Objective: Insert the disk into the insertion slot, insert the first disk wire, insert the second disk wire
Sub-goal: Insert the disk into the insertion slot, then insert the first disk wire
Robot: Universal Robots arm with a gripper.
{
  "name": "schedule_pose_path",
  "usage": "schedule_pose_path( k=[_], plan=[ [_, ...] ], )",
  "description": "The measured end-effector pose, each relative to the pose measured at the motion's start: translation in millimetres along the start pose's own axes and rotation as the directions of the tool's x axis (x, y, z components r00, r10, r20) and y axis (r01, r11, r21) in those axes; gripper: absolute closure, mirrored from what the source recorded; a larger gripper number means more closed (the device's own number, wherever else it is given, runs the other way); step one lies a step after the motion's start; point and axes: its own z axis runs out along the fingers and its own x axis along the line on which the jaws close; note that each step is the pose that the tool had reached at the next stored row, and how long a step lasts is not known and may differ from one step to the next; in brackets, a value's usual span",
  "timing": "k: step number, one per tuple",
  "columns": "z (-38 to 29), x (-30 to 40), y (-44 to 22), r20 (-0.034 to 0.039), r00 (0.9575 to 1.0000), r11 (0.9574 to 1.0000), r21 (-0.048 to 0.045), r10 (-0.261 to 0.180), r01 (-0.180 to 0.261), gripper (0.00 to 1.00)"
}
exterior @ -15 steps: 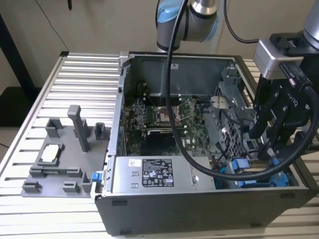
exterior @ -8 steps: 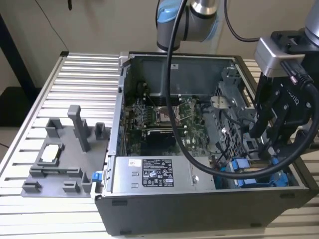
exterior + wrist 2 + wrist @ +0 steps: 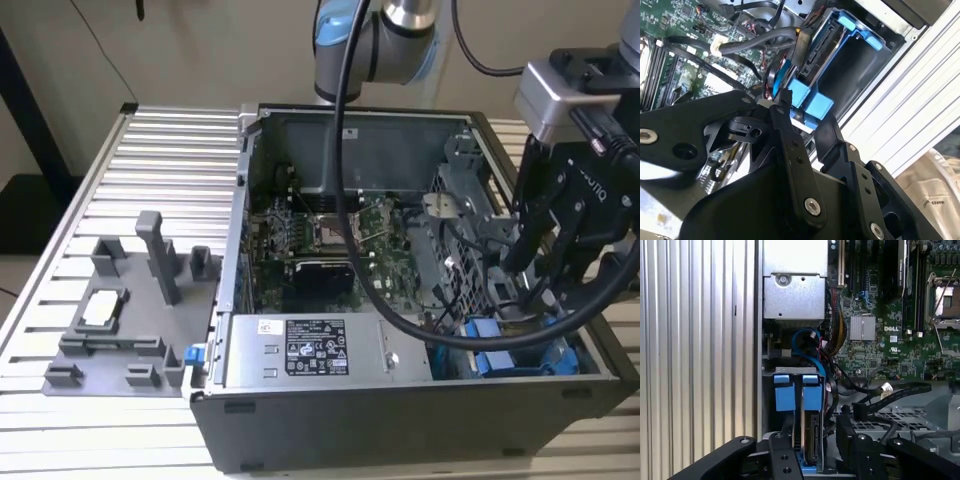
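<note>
The robot arm's gripper (image 3: 535, 285) hangs over the corner of an open computer case (image 3: 400, 420) at the exterior view's lower right, above the drive bay. The disk (image 3: 812, 440) stands on edge in the insertion slot (image 3: 865, 75), clipped in its bright blue carrier, with the two blue end tabs (image 3: 783, 392) side by side at the near end of the bay.

In the first wrist view the black fingers (image 3: 788, 432) are spread, one on each side of the disk's upper edge. One finger sits just beside the carrier, and a gap shows at the other. Whether either finger is actually touching the carrier is hard to tell from these angles.

A blue cable (image 3: 807, 340) loops up just beyond the tabs, beside the green motherboard (image 3: 320, 240). A black cable ending in a white plug (image 3: 885, 389) lies over the perforated metal cage (image 3: 900, 415) next to the bay.

The case rests on a ribbed aluminium table (image 3: 150, 180). A grey box with a white-and-black sticker (image 3: 300, 350) (the case's boxed unit along its front wall) sits to the exterior view's left of the bay. A grey fixture plate (image 3: 110, 330) with upright posts stands right beside the case.
</note>
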Motion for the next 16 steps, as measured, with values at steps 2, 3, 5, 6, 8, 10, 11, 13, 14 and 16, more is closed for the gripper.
schedule_pose_path(
  k=[2, 3, 5, 6, 8, 10, 11, 13, 14, 16],
  plan=[
    [-3.4, -0.2, 0.1, -0.0019, 1.0, 1.0, 0.0, 0.0, 0.0, 0.53],
    [-4.0, -0.2, 0.1, -0.002, 1.0, 1.0, 0.0, 0.0, 0.0, 0.53],
    [-4.0, -0.2, 0.1, -0.0017, 1.0, 1.0, 0.0, 0.0, 0.0, 0.53],
    [-4.0, -0.2, 0.1, -0.0016, 1.0, 1.0, 0.0, 0.0, 0.0, 0.53],
    [-4.3, -0.2, 0.2, -0.0007, 1.0, 1.0, 0.0039, 0.0, 0.0, 0.53],
    [-4.3, -0.2, 1.0, 0.008, 1.0, 0.9995, 0.0301, -0.001, 0.001, 0.53],
    [-4.2, -0.3, 1.4, 0.0136, 0.9999, 0.999, 0.0451, -0.002, 0.001, 0.53],
    [-4.2, -0.3, 1.7, 0.0265, 0.9996, 0.9974, 0.0722, -0.004, 0.002, 0.53],
    [-4.3, -0.3, 2.0, 0.0327, 0.9994, 0.9962, 0.0871, -0.006, 0.003, 0.53],
    [-4.2, -0.3, 2.4, 0.0434, 0.999, 0.993, 0.118, -0.009, 0.004, 0.53]
  ],
)
